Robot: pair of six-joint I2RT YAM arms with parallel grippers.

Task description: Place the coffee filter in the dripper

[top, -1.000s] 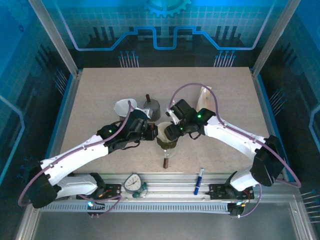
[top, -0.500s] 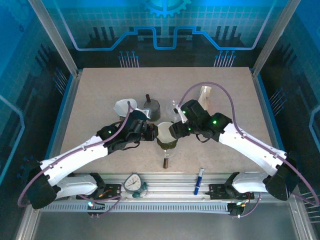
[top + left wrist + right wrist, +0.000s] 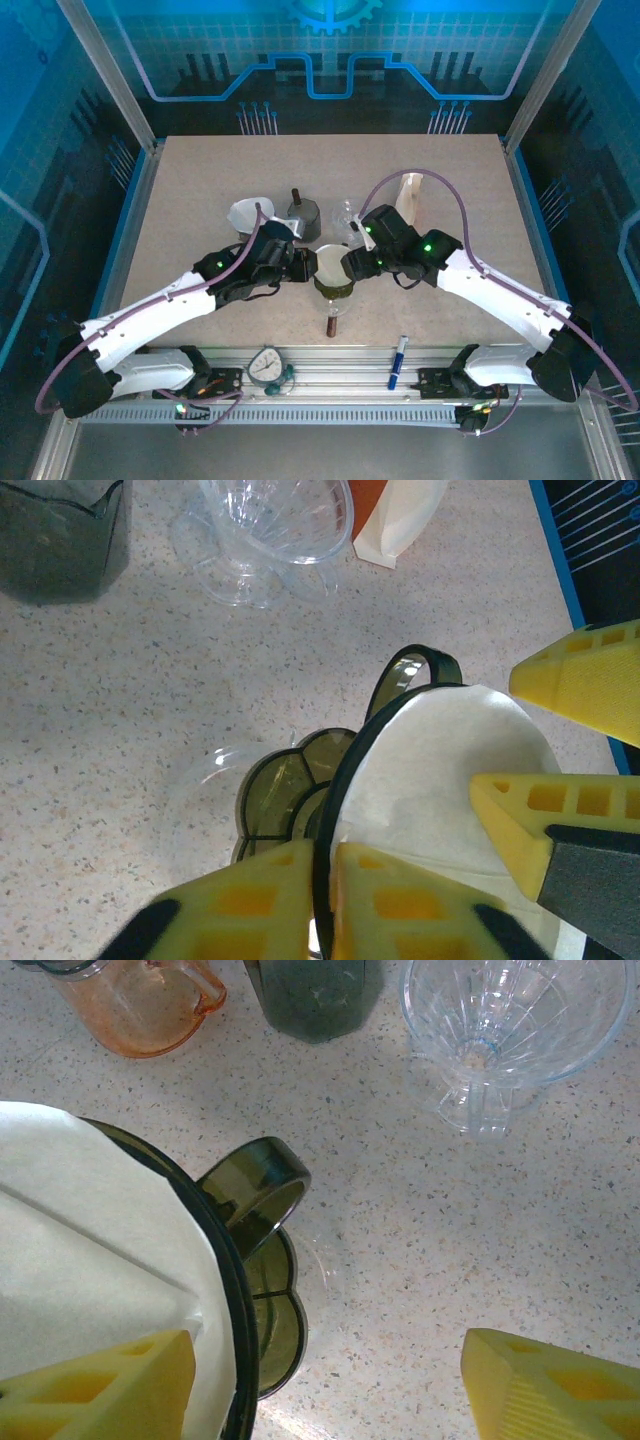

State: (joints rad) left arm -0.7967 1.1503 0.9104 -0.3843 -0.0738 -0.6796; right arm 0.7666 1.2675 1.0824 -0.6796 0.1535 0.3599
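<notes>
The white paper coffee filter (image 3: 440,770) sits inside the dark olive translucent plastic dripper (image 3: 285,790), which stands at the middle of the speckled beige desk (image 3: 200,200). The left end effector (image 3: 322,855) straddles the dripper's left rim, its yellow fingers close on either side; whether they press the rim I cannot tell. The right end effector (image 3: 328,1345) gapes wide across the right rim, one finger above the filter, the other outside over the desk. Farther off stand a clear glass dripper (image 3: 510,1020) and a dark grey container (image 3: 315,990). A blue marker (image 3: 399,352) lies at the near edge.
</notes>
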